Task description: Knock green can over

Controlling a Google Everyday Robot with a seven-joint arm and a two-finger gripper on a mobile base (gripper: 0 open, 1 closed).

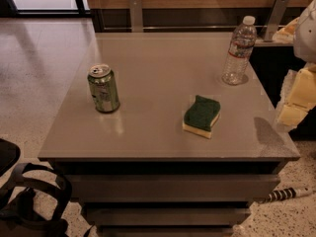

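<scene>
Green can (pixel 103 89) stands upright near the counter's (pixel 158 137) left edge, toward the front-left corner. End effector (pixel 295 102) sits just off the right edge, well apart from the can; it's open. Sponge (pixel 202 116) lies between them, and a water bottle (pixel 239 51) stands near the far-right corner.

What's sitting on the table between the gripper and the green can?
In the camera view, the green-and-yellow sponge lies roughly between the gripper, at the tabletop's right edge, and the upright green can near the left; the rest is bare except for a water bottle.
</scene>
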